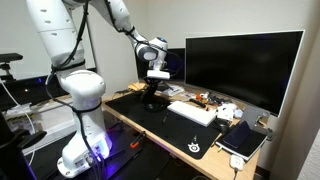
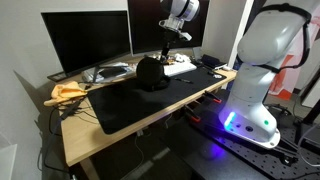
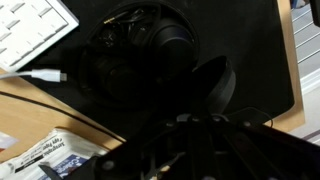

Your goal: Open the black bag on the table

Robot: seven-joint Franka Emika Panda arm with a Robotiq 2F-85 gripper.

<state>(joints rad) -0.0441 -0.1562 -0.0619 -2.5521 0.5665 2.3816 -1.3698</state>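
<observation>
Gripper [image 2: 164, 54] hangs right at the top of the black bag [image 2: 150, 76]. Its fingers are together. The bag sits on the big black mat [image 2: 150, 106] on the table [image 2: 75, 136], near the white keyboard [image 2: 181, 68].

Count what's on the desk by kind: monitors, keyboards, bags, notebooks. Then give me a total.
Monitors: 2
White keyboard: 1
Black bag: 1
Dark notebook: 1
Total: 5
</observation>
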